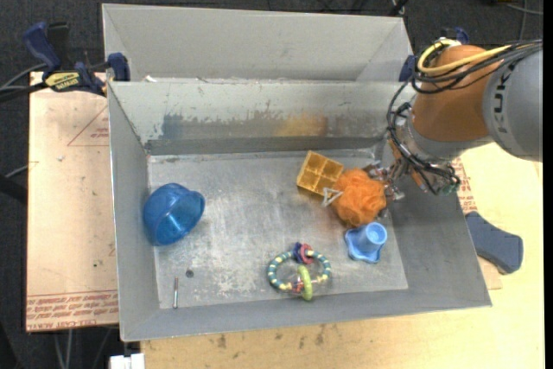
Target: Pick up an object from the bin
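Rightward, jaws at orange puff ball (361,198) by bin's right wall (436,239), spread unclear; bare floor (246,207) leftward.

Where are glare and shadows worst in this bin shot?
Camera view: soft, even light, no hard glare; the bin's back wall reads brightest; a dark band runs along the wall's foot; the blue bowl casts only a faint shadow; darkest patch lies under the claw beside the orange puff.

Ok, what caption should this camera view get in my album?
Gripper by the orange pouf, near a yellow grid and blue cup, in the bin.
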`<state>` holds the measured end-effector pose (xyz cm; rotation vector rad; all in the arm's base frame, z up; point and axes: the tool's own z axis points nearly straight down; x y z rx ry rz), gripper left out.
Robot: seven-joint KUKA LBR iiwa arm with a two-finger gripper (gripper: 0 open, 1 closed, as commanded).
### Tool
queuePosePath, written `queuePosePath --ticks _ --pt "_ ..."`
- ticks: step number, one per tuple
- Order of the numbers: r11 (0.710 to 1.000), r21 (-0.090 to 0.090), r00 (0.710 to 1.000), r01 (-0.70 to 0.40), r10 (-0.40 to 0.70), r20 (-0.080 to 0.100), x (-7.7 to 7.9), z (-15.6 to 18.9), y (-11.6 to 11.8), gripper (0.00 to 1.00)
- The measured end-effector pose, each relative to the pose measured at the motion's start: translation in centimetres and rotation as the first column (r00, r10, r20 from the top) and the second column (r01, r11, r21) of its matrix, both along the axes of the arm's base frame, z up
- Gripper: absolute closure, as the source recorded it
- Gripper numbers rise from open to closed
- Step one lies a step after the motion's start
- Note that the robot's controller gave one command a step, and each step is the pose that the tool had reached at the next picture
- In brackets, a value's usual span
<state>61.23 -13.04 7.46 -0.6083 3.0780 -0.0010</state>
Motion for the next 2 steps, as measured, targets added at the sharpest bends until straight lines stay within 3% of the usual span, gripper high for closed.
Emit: queuePosePath --ticks 1,2 --pt "1.0 0.0 1.0 0.0 0.0 0.0 0.0 0.0 0.0 1.0" --pt "0.999 -0.001 0.999 0.032 -0.032 0.008 -1.2 17.8 2.0 1.0"
